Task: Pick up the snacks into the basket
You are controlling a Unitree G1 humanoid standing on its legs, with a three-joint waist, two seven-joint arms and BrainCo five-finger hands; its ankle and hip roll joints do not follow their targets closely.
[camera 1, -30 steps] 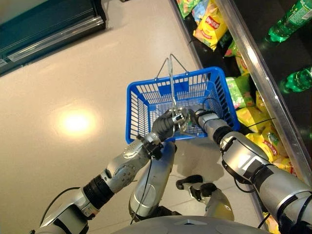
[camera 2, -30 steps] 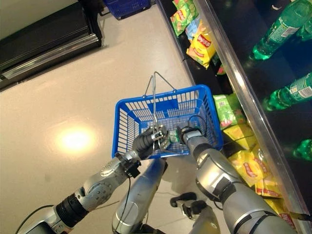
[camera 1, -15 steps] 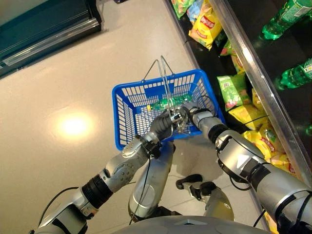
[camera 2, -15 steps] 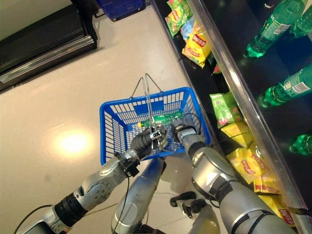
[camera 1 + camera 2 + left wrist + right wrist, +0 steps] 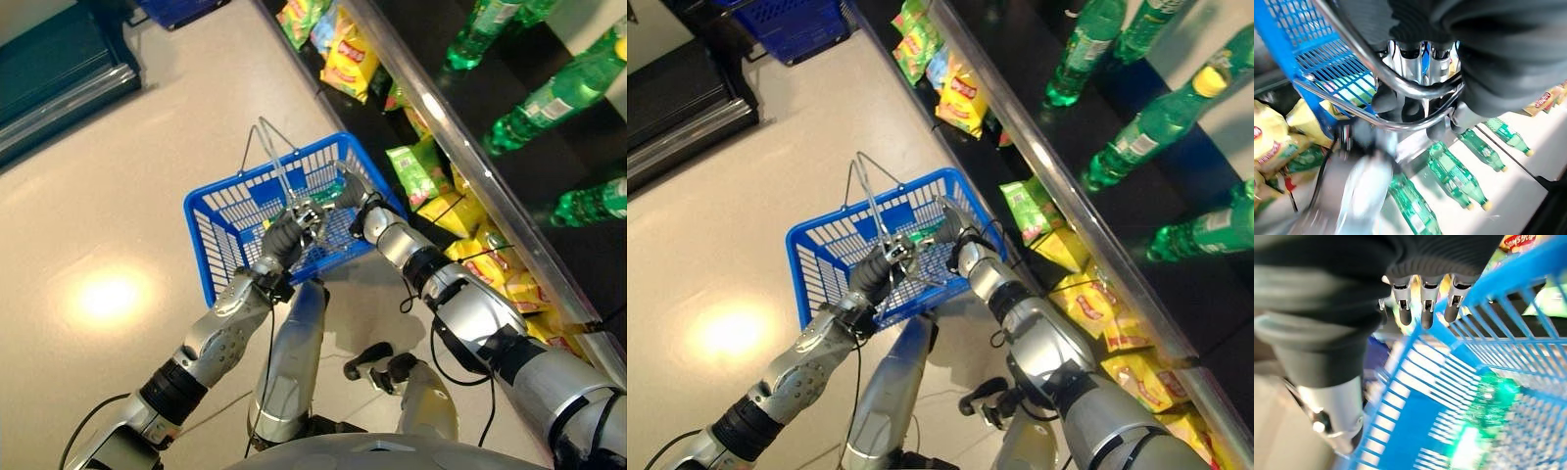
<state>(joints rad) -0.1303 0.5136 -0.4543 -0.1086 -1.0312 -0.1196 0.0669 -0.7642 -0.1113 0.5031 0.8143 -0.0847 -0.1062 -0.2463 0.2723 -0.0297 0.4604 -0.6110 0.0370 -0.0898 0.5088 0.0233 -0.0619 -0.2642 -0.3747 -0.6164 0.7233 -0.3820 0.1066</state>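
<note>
The left hand (image 5: 284,238) has its fingers curled round a wire handle (image 5: 294,196) of the blue basket (image 5: 227,220) and holds it up over the floor (image 5: 118,196), beside the shelf (image 5: 460,166). The right hand (image 5: 355,194) is at the basket's far corner by the shelf, fingers straight, holding nothing. One green bottle lies inside the basket. It looks round and shiny. I think the right hand should reach next for the yellow and green snack bags (image 5: 431,176) along the shelf's edge.
</note>
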